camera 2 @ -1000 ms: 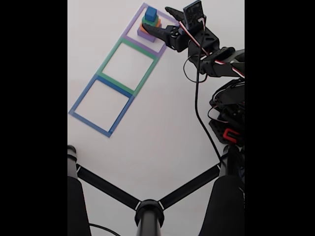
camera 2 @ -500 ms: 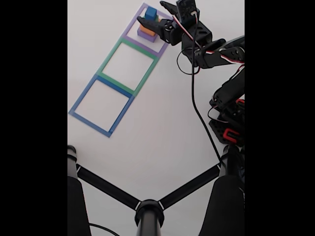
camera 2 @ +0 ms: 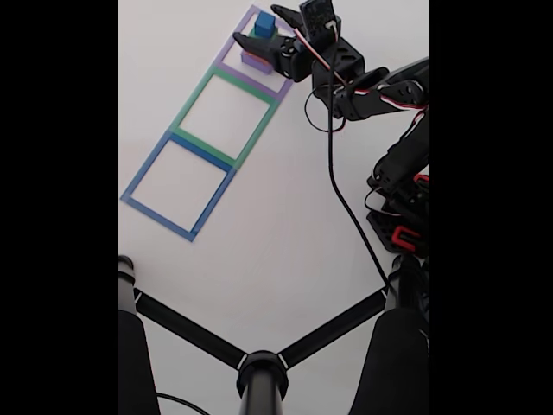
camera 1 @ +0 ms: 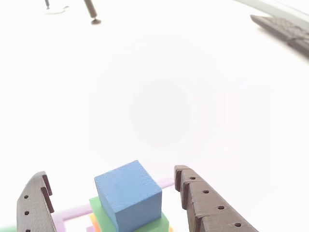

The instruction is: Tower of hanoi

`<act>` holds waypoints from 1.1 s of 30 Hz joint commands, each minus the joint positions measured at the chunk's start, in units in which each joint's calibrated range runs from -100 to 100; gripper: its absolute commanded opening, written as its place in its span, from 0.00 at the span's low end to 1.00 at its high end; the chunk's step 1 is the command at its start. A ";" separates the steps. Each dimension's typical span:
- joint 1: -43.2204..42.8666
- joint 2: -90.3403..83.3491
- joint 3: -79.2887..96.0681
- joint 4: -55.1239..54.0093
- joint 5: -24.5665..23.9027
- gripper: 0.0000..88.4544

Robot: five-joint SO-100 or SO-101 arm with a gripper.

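fingers [camera 1: 203, 203] spread wide, flanking the blue block [camera 1: 128, 194] atop the stack without touching it.

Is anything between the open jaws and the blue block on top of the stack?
Nothing visible. The blue block sits atop the green block with a jaw on either side of it; the gaps around the gripper are clear.
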 commanded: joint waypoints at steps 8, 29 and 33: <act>-0.99 -2.08 1.64 -1.32 0.39 0.29; -1.75 -3.04 2.64 -3.51 0.39 0.25; -2.14 -3.36 2.82 -3.99 0.39 0.23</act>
